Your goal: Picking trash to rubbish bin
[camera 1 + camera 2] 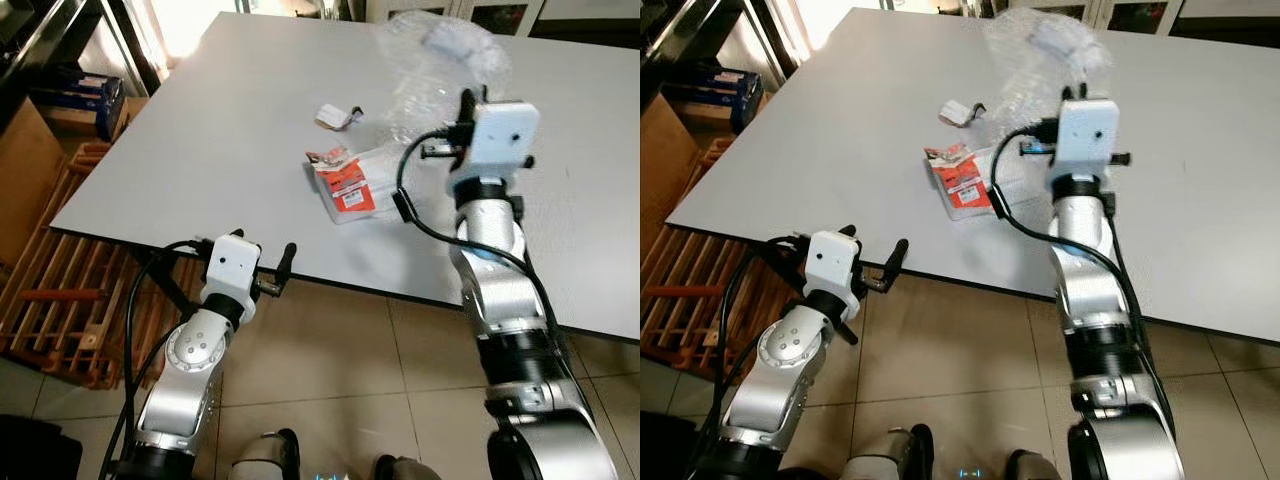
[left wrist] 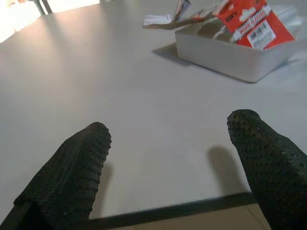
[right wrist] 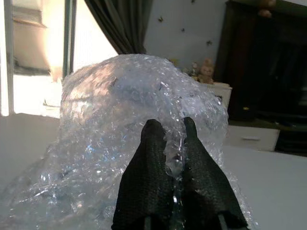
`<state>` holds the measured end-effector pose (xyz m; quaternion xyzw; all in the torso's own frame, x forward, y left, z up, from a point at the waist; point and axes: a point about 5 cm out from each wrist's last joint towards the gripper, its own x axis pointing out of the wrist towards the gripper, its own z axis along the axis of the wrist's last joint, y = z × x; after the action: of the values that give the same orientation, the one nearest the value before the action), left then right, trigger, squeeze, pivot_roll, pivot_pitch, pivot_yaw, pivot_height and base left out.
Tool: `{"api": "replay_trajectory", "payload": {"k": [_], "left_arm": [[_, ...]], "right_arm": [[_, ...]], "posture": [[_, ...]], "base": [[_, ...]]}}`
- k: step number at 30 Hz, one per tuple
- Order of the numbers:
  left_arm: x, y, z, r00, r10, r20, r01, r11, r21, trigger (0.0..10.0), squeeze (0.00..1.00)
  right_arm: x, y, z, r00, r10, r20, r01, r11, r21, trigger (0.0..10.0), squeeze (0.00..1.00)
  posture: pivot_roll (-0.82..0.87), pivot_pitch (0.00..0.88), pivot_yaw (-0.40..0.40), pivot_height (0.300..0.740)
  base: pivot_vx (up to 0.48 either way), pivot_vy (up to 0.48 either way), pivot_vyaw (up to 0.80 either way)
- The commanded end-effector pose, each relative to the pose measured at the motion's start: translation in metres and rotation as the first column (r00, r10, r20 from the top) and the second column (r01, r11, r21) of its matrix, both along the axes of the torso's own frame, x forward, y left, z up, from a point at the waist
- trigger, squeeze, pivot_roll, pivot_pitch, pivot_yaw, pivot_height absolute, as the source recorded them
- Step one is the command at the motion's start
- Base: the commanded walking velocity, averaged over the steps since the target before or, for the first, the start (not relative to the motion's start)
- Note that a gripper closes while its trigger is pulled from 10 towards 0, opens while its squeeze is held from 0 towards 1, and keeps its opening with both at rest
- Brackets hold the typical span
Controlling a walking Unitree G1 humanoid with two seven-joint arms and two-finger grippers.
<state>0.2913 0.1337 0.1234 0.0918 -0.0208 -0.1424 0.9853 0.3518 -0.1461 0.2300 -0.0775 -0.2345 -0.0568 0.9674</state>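
Observation:
A clear sheet of bubble wrap [image 1: 440,70] bulges up from the grey table [image 1: 230,150] at its far middle. My right gripper [image 3: 169,143] is shut on a fold of the bubble wrap [image 3: 120,120], above the table. A white box with a red printed packet [image 1: 350,188] lies beside it, and a small torn paper scrap [image 1: 335,116] sits just beyond. My left gripper [image 2: 172,143] is open at the table's near edge, pointing at the white box [image 2: 230,52], with nothing between its fingers.
A wooden slatted rack [image 1: 60,300] stands on the tiled floor left of the table. A cardboard box [image 1: 20,170] and dark shelving [image 1: 70,60] are further left. Tiled floor [image 1: 350,350] lies between me and the table.

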Motion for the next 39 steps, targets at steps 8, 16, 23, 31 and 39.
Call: {"api": "replay_trajectory", "payload": {"k": [8,16,23,31,39], "left_arm": [[0.004,-0.006,-0.003,1.000,0.008,0.001,-0.008,1.000,-0.019,10.0,0.00],[0.005,-0.010,0.000,1.000,0.003,0.006,-0.003,0.998,-0.055,10.0,0.00],[0.007,-0.015,0.005,1.000,-0.006,0.021,0.008,0.997,-0.082,10.0,0.00],[0.008,-0.025,0.004,0.999,-0.045,0.009,0.045,0.994,-0.098,10.0,0.00],[0.009,-0.027,0.002,0.998,-0.055,0.001,0.055,0.994,-0.089,10.0,0.00]], "right_arm": [[-0.028,-0.023,-0.005,0.997,-0.069,-0.018,0.068,0.996,-0.052,0.0,0.00],[-0.055,-0.029,-0.014,0.992,-0.111,-0.066,0.106,0.992,-0.066,0.0,0.00],[-0.065,-0.028,-0.015,0.989,-0.109,-0.095,0.103,0.992,-0.069,1.8,0.00],[-0.069,-0.030,-0.013,0.986,-0.124,-0.115,0.117,0.991,-0.063,4.3,0.00],[-0.071,-0.026,-0.012,0.984,-0.116,-0.137,0.109,0.992,-0.057,10.0,0.00]], "posture": [[0.08,0.126,0.032,0.740],[0.03,0.110,0.016,0.740],[0.01,0.099,0.009,0.740],[-0.01,0.094,0.009,0.740],[-0.01,0.095,0.006,0.740]], "base": [[0.000,0.000,0.00],[0.000,0.000,0.00],[0.000,0.000,0.00],[0.000,0.000,0.00],[0.000,0.000,0.00]]}}
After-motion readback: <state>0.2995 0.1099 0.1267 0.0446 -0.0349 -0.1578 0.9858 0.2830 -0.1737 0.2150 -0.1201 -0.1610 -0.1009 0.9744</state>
